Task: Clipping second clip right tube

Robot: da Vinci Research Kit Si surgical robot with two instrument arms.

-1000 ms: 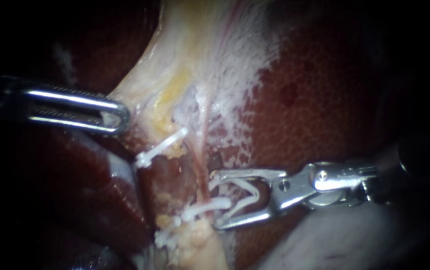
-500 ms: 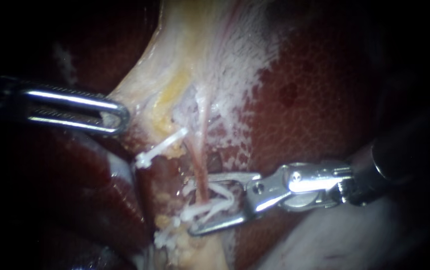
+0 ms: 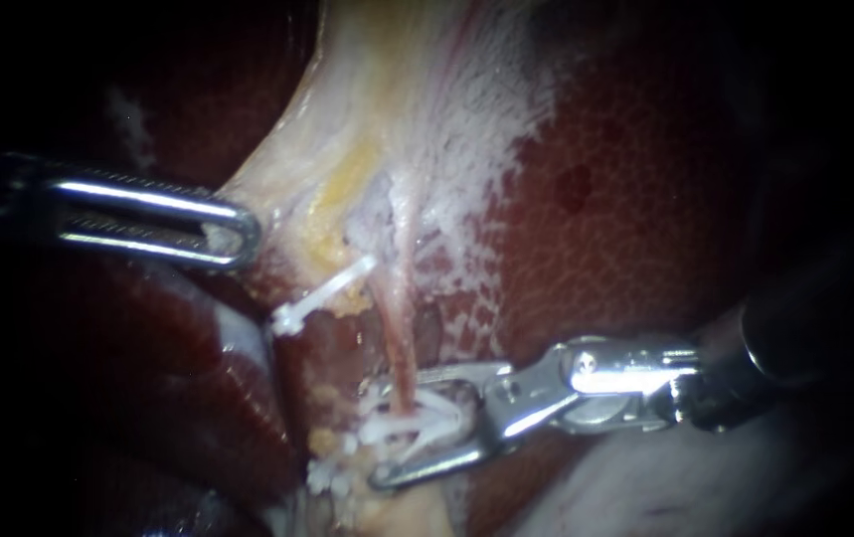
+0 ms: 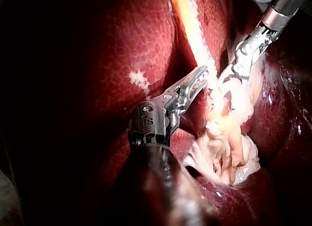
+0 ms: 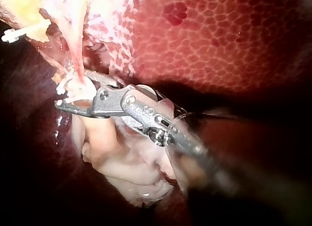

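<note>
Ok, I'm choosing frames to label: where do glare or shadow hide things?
Endoscope view: glare streaks the left instrument and right instrument; the surroundings are black. Left wrist view: the tissue glares white; the shaft is in shadow. Right wrist view: the liver is well lit, the shaft dark.

Your endoscope lights the centre brightly, goes black from 7 to 11 o'clock, and throws glare off the right instrument (image 3: 397, 430).

The endoscope faces the liver (image 3: 635, 199) closely from the front — each wrist camera looks forward along its own shaft, left instrument (image 4: 202, 74) and right instrument (image 5: 73, 88), just as near — all three sharing the pale tissue (image 3: 377, 149) around the tube (image 3: 402, 338).
</note>
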